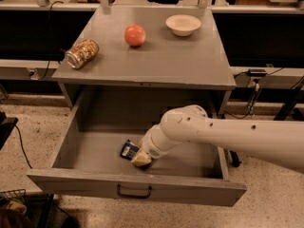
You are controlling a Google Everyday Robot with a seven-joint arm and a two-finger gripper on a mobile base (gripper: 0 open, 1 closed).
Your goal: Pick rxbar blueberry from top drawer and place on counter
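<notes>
The top drawer is pulled wide open below the counter. The rxbar blueberry, a small dark navy bar with pale lettering, lies on the drawer floor near the front, partly hidden by my arm. My gripper reaches down into the drawer from the right on its white arm. Its pale tip sits right at the bar's right end, touching or nearly touching it. Most of the gripper is hidden behind the wrist.
On the counter lie a gold patterned can on its side at the left, a red apple in the middle, and a white bowl at the back right. The drawer front has a dark pull handle. Cables hang at the right.
</notes>
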